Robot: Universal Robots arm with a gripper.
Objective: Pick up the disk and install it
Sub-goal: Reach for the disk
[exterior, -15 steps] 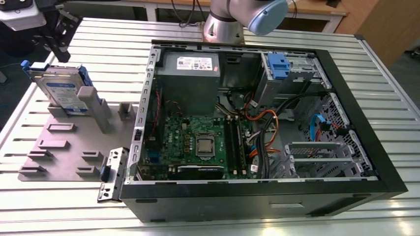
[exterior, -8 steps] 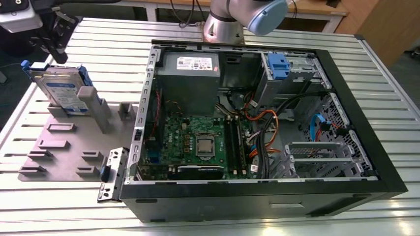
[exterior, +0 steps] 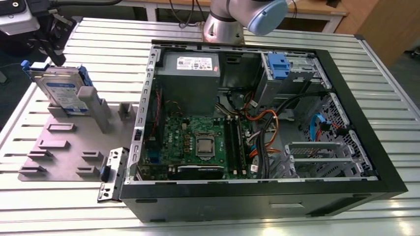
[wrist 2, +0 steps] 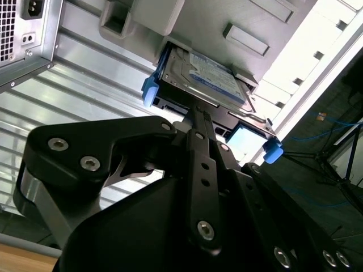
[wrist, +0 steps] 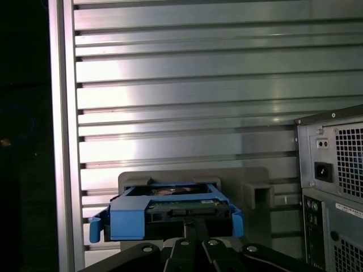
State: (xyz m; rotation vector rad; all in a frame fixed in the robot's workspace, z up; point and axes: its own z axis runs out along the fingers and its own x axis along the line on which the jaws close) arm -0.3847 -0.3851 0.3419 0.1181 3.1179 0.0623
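Ribbed metal tabletop (exterior: 66,206) carries everything in the exterior view: one open black computer case (exterior: 262,196) across the centre and the exterior view's right, and one grey slotted holder (exterior: 62,147) at the exterior view's left. One arm (exterior: 226,24) stands at the upper centre of the frame, behind the case.

One hand (exterior: 58,54) hangs in the upper left of the frame, its tip right at the top edge of the one disk (exterior: 62,88). The hand is fully shut, but I cannot tell whether it grips anything.

The disk stands on edge in the holder's rear slot, directly beneath the hand, with its blue frame around it. In both wrist views the hand (wrist: 193,226) (wrist 2: 195,110) meets the middle of the disk's (wrist: 164,218) (wrist 2: 210,73) near edge.

Inside the case, one blue carrier (exterior: 279,66) sits in the upper right bay.
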